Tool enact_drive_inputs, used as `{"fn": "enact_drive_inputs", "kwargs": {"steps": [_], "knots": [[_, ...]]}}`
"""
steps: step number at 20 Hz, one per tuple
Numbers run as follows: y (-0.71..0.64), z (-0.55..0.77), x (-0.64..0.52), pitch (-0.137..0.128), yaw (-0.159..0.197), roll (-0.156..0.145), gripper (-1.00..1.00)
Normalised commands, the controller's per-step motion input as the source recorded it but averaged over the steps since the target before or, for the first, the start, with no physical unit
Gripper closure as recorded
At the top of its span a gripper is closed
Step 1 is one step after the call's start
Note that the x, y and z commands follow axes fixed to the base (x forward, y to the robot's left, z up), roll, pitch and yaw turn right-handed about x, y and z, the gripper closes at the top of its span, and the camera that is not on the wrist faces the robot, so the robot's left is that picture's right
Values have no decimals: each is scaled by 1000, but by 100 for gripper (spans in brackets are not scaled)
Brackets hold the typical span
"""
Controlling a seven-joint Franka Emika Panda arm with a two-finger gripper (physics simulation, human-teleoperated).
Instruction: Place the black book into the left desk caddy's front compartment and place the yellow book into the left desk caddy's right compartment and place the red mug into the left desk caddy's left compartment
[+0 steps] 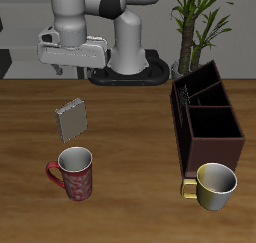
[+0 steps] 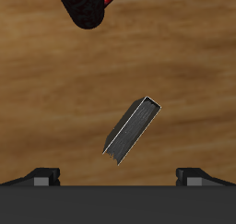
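Nearest the lens, the cream mug [image 1: 214, 185] is seen at lower right beside the left desk caddy [image 1: 208, 120]. At centre left the yellow book [image 1: 71, 118] is judged thin, stiff and light, best pinched across its covers; the gripper [image 1: 62, 71] hangs above, jaws apart, nothing held.

Bare wood around yellow book [image 1: 71, 119]; red mug [image 1: 74, 173] near.

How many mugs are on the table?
2. The red mug stands near the table's front edge, just in front of the yellow book. The cream-yellow mug stands at the front end of the left desk caddy. None seems hidden.
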Motion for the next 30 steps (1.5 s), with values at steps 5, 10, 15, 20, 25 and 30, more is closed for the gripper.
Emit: {"fn": "enact_drive_inputs", "kwargs": {"steps": [5,10,15,20,25,30], "knots": [[-54,-249,98,-37,-12,6,-100],[-102,-230,43,-44,-54,-51,-100],[-82,-187,-47,-21,-72,-8,-100],[2,-248,-13,8,-41,-42,-100],[-45,-256,59,15,-63,-31,-100],[-5,-187,-1,8,-51,-10,-100]]}}
